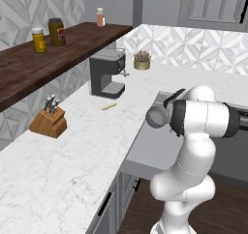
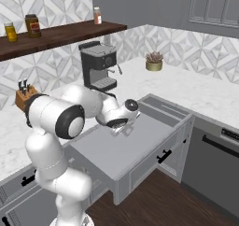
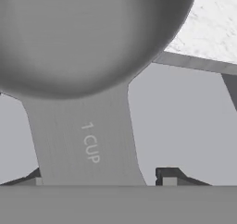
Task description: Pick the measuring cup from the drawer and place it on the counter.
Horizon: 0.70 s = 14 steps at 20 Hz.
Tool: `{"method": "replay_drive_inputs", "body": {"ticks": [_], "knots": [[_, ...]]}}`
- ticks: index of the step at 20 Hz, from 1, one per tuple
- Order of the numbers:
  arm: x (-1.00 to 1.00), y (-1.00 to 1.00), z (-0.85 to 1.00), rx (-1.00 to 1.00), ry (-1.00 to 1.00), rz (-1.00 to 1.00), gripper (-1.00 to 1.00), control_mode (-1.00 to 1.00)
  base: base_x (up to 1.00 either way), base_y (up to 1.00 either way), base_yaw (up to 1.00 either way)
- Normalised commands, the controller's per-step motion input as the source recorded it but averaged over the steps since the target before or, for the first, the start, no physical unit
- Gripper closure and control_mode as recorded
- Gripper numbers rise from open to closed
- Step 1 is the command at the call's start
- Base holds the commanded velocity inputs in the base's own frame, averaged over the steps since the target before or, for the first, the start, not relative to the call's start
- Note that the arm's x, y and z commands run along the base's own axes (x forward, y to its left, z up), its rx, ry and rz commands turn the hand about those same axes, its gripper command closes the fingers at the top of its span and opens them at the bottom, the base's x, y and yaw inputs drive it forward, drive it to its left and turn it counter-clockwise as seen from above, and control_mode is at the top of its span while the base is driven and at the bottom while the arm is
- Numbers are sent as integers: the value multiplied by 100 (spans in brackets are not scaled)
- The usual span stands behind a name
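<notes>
Measuring cup (image 3: 88,42) in claw (image 3: 102,181) above drawer (image 2: 116,155)

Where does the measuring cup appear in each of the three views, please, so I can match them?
Left base view: measuring cup at centre right, above the open drawer, beside the arm's elbow.
Right base view: cup hidden behind the wrist and hand, above the drawer floor.
Hand view: cup at upper left, handle marked "1 CUP".
Shared landmark: the open drawer.
</notes>
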Motion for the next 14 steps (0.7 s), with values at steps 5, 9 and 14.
{"method": "replay_drive_inputs", "body": {"ticks": [5, 9, 14], "knots": [[48, 100, 100, 20, 12, 18, 100, -100, 0, 0, 0], [25, 100, 65, 14, 26, 2, 100, -100, 0, 0, 0], [6, 100, -2, 10, 24, -5, 100, -100, 0, 0, 0]]}}
